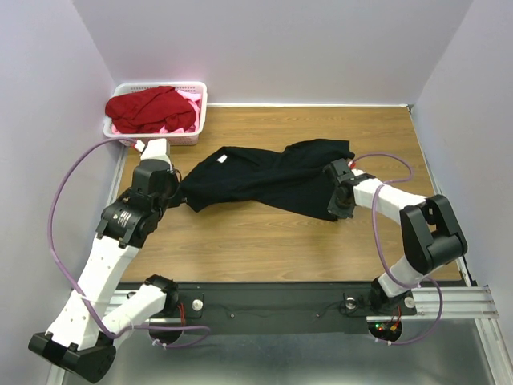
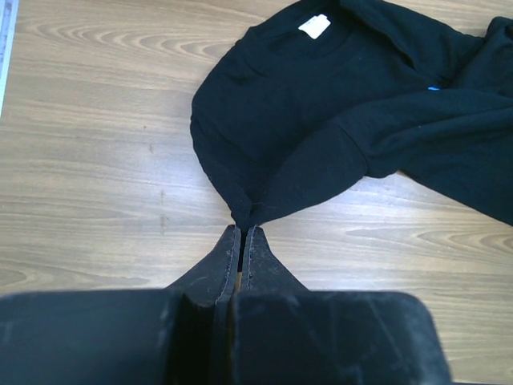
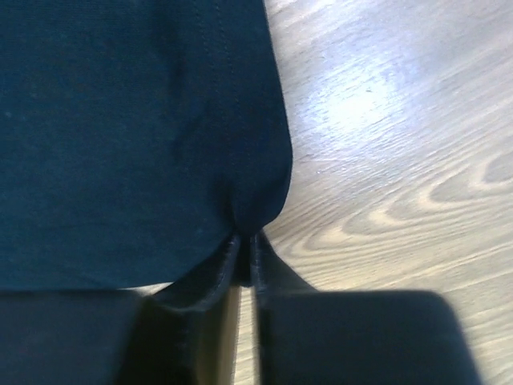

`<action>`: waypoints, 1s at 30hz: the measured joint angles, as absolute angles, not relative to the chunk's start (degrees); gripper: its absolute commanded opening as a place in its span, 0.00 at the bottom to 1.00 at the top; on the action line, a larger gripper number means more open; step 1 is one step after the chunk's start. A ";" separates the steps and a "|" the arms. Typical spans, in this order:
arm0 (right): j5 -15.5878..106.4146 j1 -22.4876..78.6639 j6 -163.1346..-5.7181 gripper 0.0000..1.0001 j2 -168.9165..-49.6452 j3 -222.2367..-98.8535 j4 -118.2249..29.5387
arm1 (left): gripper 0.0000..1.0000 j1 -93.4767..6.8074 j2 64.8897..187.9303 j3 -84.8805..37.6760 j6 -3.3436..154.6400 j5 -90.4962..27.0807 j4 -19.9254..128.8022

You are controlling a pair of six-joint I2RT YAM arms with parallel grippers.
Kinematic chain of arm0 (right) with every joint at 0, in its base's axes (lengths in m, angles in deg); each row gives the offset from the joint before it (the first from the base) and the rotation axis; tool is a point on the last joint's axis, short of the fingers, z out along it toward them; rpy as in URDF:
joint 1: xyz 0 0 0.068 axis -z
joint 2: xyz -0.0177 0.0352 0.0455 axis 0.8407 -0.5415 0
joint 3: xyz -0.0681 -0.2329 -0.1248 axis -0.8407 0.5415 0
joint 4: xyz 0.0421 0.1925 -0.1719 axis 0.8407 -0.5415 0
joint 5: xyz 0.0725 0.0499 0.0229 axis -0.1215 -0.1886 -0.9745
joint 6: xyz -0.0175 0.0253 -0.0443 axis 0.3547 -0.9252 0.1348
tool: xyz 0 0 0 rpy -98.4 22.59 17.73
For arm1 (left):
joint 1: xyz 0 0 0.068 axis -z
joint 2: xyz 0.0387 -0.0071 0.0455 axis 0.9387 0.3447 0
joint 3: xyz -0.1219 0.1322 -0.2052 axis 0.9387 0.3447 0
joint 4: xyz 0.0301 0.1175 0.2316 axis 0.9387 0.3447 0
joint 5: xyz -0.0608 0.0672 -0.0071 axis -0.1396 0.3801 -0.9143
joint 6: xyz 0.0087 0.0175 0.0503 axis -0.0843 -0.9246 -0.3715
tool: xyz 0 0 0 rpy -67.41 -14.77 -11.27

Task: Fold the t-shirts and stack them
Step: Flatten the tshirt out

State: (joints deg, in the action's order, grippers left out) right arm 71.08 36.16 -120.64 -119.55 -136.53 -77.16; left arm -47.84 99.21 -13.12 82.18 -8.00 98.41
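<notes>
Pinching black shirt (image 1: 264, 176) at both ends with left gripper (image 2: 242, 228) and right gripper (image 3: 247, 237), lengthwise between left and right edges of table (image 1: 240, 241).

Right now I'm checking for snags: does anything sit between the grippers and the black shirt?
Nothing visible. The left gripper and right gripper each pinch an edge of the black shirt. The basket stands apart, at the far left corner.

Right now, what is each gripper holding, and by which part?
Black shirt: left gripper pinches an edge near the collar end, right gripper the opposite edge.
</notes>
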 measured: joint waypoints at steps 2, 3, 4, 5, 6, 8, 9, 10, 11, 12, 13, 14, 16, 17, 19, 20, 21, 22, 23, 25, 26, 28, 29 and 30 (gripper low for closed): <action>71.45 36.00 -120.22 0.01 -119.75 -136.96 -77.59 | 0.00 -47.84 99.17 -13.04 82.02 -7.46 98.39; 71.69 36.02 -119.94 0.01 -119.88 -137.25 -77.96 | 0.00 -47.84 99.19 -13.04 81.94 -6.89 98.37; 72.19 36.02 -119.44 0.01 -120.05 -137.60 -78.47 | 0.00 -47.84 99.21 -13.04 81.87 -6.41 98.37; 72.65 36.02 -118.95 0.01 -120.21 -137.86 -78.95 | 0.00 -47.84 99.27 -13.04 81.76 -5.71 98.34; 73.44 36.16 -118.04 0.01 -120.47 -138.58 -80.17 | 0.00 -47.84 99.52 -13.08 81.63 -4.94 98.32; 74.64 36.94 -116.53 0.01 -120.86 -140.42 -82.23 | 0.00 -47.84 100.89 -13.89 81.41 -3.68 98.56; 75.27 37.60 -115.63 0.01 -120.86 -141.84 -83.67 | 0.00 -47.84 101.92 -14.92 81.11 -2.96 98.56; 75.56 38.76 -114.52 0.01 -120.80 -143.96 -84.92 | 0.00 -47.86 103.86 -16.93 80.73 -1.97 98.32; 75.80 39.96 -113.14 0.01 -120.67 -146.34 -85.64 | 0.00 -47.90 105.66 -19.03 80.28 -1.25 98.52; 75.95 41.20 -112.09 0.01 -120.43 -148.48 -86.23 | 0.00 -47.99 107.14 -21.04 79.88 -0.62 98.30; 76.15 43.35 -110.34 0.01 -120.05 -152.37 -87.04 | 0.00 -48.05 109.46 -24.49 79.40 0.04 98.54; 76.23 44.57 -109.45 0.01 -119.86 -155.00 -87.47 | 0.00 -48.12 111.43 -27.83 78.88 0.76 98.45; 76.65 48.09 -106.41 0.01 -119.31 -162.51 -88.17 | 0.00 -48.23 116.06 -36.75 77.70 2.46 97.19; 76.91 49.69 -105.23 0.01 -119.31 -167.24 -88.85 | 0.00 -48.23 117.96 -40.77 77.22 2.92 97.27; 77.63 52.11 -102.74 0.01 -119.31 -176.33 -88.85 | 0.00 -48.23 122.01 -50.04 76.21 3.84 96.03; 77.81 52.70 -101.69 0.01 -119.31 -180.11 -89.13 | 0.00 -48.23 123.45 -53.95 75.69 4.08 96.09; 77.94 53.16 -100.66 0.01 -119.42 -185.11 -89.70 | 0.00 -48.21 125.39 -58.98 75.03 4.45 95.17; 78.07 53.40 -99.87 0.01 -119.44 -189.00 -89.79 | 0.00 -48.23 127.12 -63.64 74.46 4.63 94.98; 78.20 53.51 -99.02 0.01 -119.44 -191.96 -89.75 | 0.00 -48.23 128.26 -66.96 73.92 4.76 94.91; 78.38 53.44 -97.49 0.01 -119.77 -201.59 -90.34 | 0.00 -48.23 130.79 -75.37 72.78 4.76 92.68; 78.42 53.40 -96.83 0.01 -119.77 -205.31 -90.23 | 0.00 -48.25 130.90 -77.38 72.34 4.61 91.70; 78.73 53.40 -95.63 0.01 -119.86 -212.76 -90.47 | 0.00 -48.25 129.66 -78.48 71.38 3.89 88.16; 78.92 53.42 -94.91 0.01 -119.81 -215.67 -90.12 | 0.00 -48.25 128.28 -78.26 70.94 3.45 86.58; 79.03 53.42 -94.52 0.01 -119.55 -217.68 -89.66 | 0.00 -48.25 126.99 -77.10 70.48 2.64 84.18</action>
State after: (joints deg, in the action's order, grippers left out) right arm 79.03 53.42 -94.52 -119.55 -217.68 -89.66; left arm -48.25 126.99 -77.10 70.48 2.64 84.18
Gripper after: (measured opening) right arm 0.039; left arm 0.036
